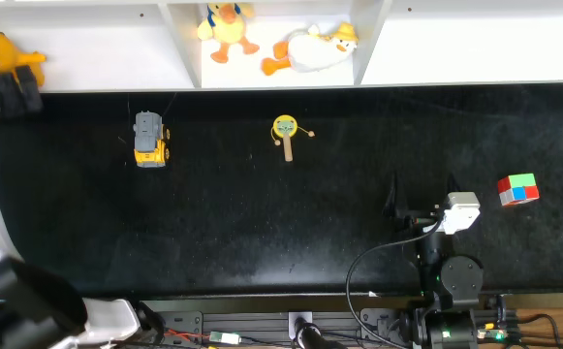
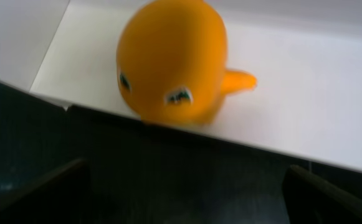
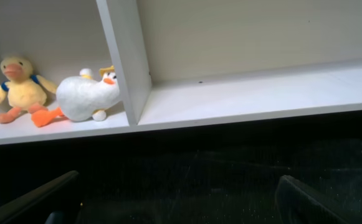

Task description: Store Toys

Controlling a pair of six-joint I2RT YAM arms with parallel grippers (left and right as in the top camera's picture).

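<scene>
The left gripper hangs with fingers spread and empty, just before the orange toy at the front lip of the white shelf. The left wrist view gives the toy's painted eyes, the top view its place in the leftmost compartment. The right gripper, likewise spread and empty, faces the shelf divider, with a yellow duck and a white duck beside it. On the black table lie a truck, a rattle and a coloured cube.

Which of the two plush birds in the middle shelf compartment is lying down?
The white plush bird with orange feet: it lies on its side, right of the yellow duck, which sits upright.
</scene>
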